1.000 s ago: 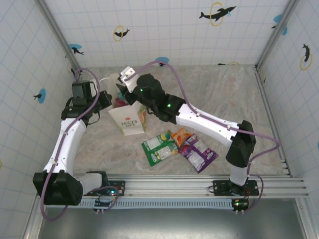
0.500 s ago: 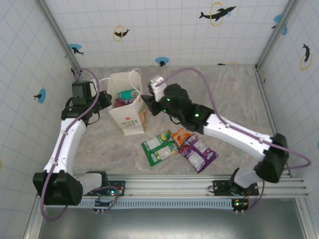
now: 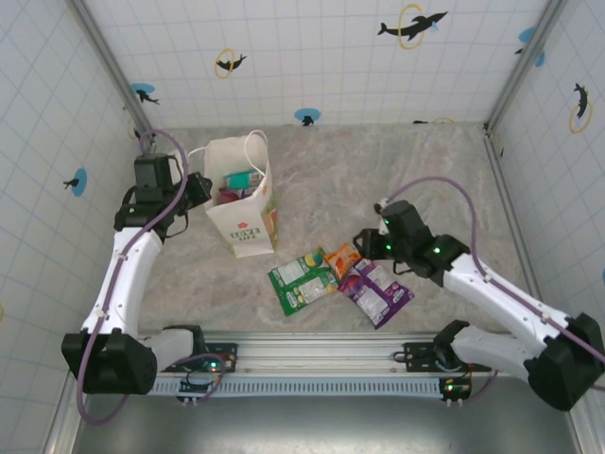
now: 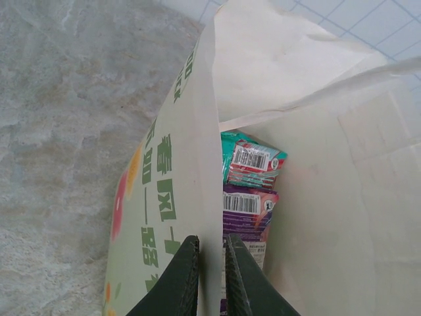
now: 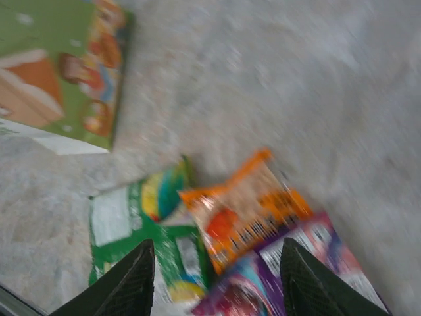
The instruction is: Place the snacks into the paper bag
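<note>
1. Left gripper (image 3: 197,189): positioned at the left side of the table (image 3: 425,170), against the left edge of the paper bag (image 3: 248,225). In the left wrist view the left gripper (image 4: 209,276) has its two fingers (image 4: 184,280) drawn together on the bag's printed side wall (image 4: 164,197), one finger outside and one inside the mouth. State: clamped on the paper bag.

2. Paper bag: upright, mouth open, standing well left of the table's centre. Inside it, just beyond the clamped fingers, lie a teal packet (image 4: 253,158) and, beneath it, an inner purple packet (image 4: 248,205), both with barcodes facing up. The top view shows the teal packet (image 3: 244,178) in the bag's mouth.

3. Loose snacks: three lie flat on the table to the right of the bag and nearer the arm bases. From left to right: green packet (image 3: 302,279), orange packet (image 3: 342,257), loose purple packet (image 3: 376,291). The orange packet overlaps the other two.

4. Right gripper (image 3: 366,242): located just right of the orange packet, pointing towards the group. In the right wrist view the right gripper (image 5: 217,283) has its fingers spread wide apart, with the green packet (image 5: 141,224), orange packet (image 5: 247,210) and loose purple packet (image 5: 309,263) lying between and ahead of them. The view is blurred; contact with a packet cannot be determined. The bag's printed side (image 5: 59,79) appears at upper left, well apart from the fingers.
</note>
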Tool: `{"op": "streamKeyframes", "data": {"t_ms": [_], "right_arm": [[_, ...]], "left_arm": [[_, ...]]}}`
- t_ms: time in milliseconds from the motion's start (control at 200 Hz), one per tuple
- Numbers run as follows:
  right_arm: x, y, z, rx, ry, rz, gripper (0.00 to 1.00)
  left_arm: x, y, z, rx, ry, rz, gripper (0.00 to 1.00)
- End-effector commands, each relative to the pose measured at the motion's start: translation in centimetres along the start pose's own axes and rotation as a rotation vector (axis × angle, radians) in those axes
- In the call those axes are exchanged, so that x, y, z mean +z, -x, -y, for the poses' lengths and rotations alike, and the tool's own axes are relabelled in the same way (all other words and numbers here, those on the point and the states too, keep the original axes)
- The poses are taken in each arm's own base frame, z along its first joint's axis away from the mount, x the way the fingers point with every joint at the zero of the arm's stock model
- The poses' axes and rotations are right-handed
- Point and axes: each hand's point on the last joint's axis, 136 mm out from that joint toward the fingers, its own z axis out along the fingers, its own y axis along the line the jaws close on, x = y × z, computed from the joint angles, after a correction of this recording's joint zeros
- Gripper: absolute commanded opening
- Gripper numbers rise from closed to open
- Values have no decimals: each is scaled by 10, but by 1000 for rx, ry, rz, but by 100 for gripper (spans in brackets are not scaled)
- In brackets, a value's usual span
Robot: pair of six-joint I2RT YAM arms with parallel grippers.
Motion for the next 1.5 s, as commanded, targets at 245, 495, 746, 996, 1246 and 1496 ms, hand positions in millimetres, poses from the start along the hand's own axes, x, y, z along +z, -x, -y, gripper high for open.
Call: {"op": "streamKeyframes", "data": {"t_ms": [245,495,746,996,1246,1496], "right_arm": [[-8,-57,78,168,44,-174,59],[2,-95,103,260,70,-346,59],[10,-116,111,310,31,-415,60],[10,-143,87,319,92,-535,60],[23,-152,77,345,128,-474,57],[37,-156,77,343,139,-415,35]], "left_arm": [[-2,-7,9,6,-48,-10,15],[-4,-4,7,9,-31,-3,15],[-2,-4,7,4,-34,-2,15],[0,-6,5,6,-32,-7,15],[1,-9,6,6,-42,-11,15],[0,-9,6,8,-43,-11,15]]}}
